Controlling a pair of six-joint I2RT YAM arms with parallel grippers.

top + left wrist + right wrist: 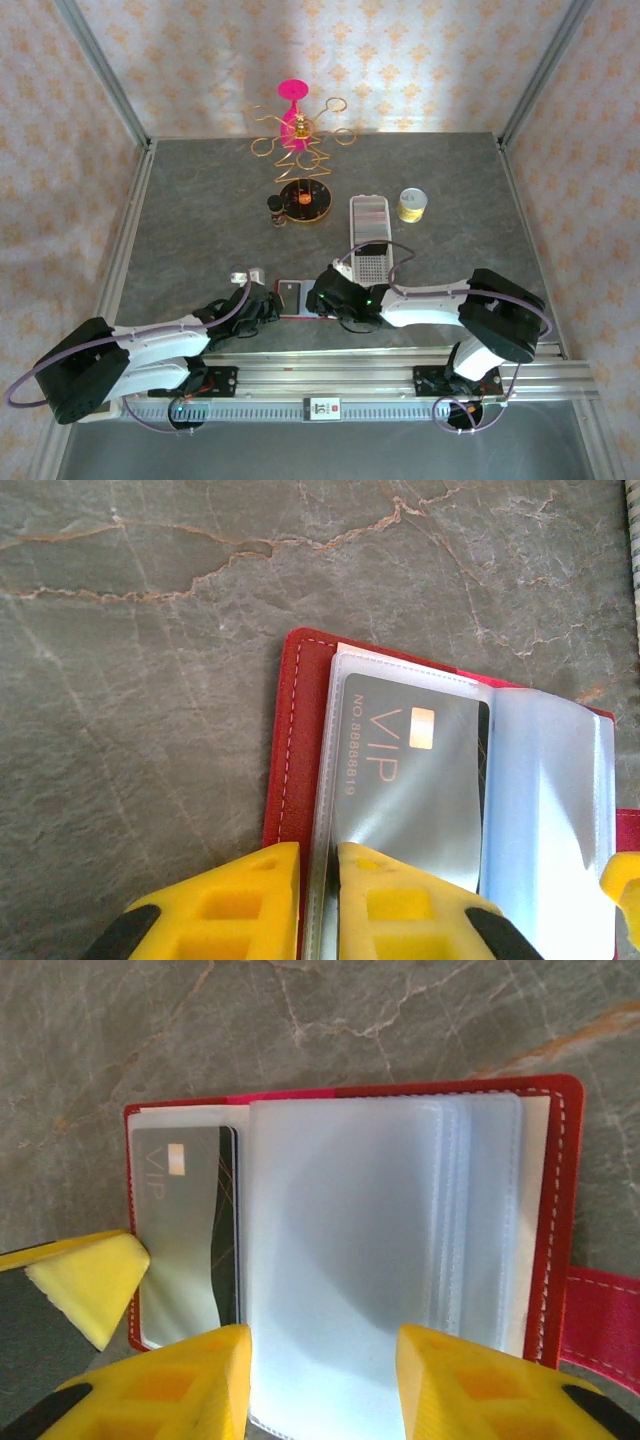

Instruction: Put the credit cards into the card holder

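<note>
**One card seated, both arms on the open holder**

Top external: both of your arms reach inward to one spot near the front edge of the table (190,220). The card holder (292,296) lies open and flat there. The left gripper (266,306) is at its left side and the right gripper (326,296) at its right. The white perforated tray (370,232) sits just behind, apart from the work.

Left wrist: your left fingers are drawn almost together, and the left edge of the holder's left-hand clear pocket is in the narrow gap between them. I judge this hand is there to pin the holder so it neither slides nor folds shut. A credit card (410,780), grey with gold VIP lettering, sits inside that pocket beside the red cover. Its lower end is hidden behind a finger, so you cannot tell whether it is fully home.

Right wrist: your right fingers stand well apart, one on either side of the stack of clear pockets, and they are clamped on nothing. They seem placed to hold those leaves over to the right, so the loaded pocket lies exposed. The snap tab (600,1310) trails off to the right on the table.

By this reading, one card is in. When you let go, expect the springy leaves to flip back.
</note>
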